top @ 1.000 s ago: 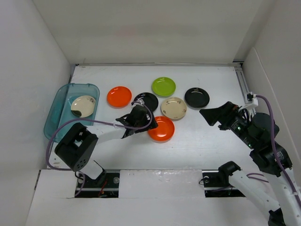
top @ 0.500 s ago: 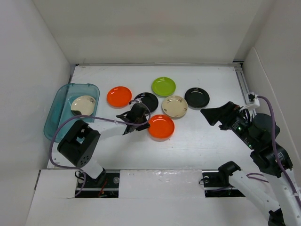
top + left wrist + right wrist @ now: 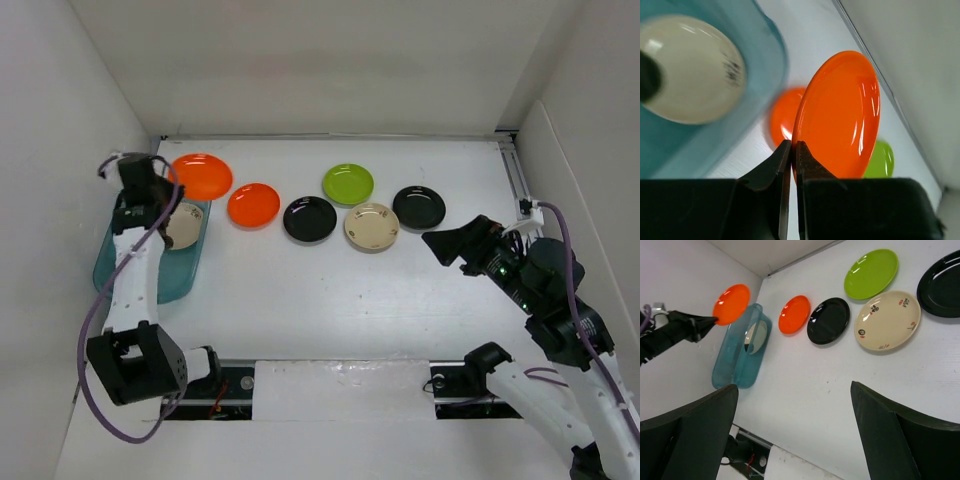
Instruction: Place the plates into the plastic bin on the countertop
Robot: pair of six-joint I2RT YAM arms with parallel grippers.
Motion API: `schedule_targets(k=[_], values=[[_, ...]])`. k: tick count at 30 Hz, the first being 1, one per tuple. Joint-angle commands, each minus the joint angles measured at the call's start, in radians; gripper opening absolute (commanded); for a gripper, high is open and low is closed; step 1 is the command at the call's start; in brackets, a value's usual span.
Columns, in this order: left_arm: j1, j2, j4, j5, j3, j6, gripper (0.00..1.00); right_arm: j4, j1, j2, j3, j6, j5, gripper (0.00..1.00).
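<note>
Left gripper (image 3: 158, 187) has swung from mid-counter to the far-left corner, fingers pinched narrow on the rim of an orange plate (image 3: 201, 175), held in the air by the far end of the plastic bin (image 3: 110, 262). Blotched cream plate (image 3: 185, 225) lies inside the bin. Right gripper (image 3: 440, 243) hovers at right, fingers wide, empty; second orange plate (image 3: 253, 205), left black plate (image 3: 309, 218), green plate (image 3: 348, 184), flower-rimmed cream plate (image 3: 371, 227) and right black plate (image 3: 419, 207) lie on the countertop (image 3: 330, 290).

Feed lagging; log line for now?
left gripper: shut on orange plate near plastic bin | right gripper: open | bin: one cream plate
</note>
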Motion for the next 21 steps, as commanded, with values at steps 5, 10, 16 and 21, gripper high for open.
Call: schedule_targets(k=[5,10,16,21], values=[[0.278,0.152,-0.13,0.025,0.138,0.051,0.0,0.082,-0.006,0.025,-0.01,-0.023,-0.034,1.0],[0.318,0.245,-0.12,-0.048,0.128,0.042,0.0,0.082,-0.006,0.025,-0.01,-0.043,-0.025,1.0],[0.318,0.307,-0.09,-0.048,0.118,0.033,0.0,0.092,-0.006,0.016,-0.03,-0.043,-0.025,1.0],[0.318,0.285,-0.09,-0.048,0.154,0.042,0.76,0.092,-0.006,0.016,-0.03,-0.043,-0.025,1.0]])
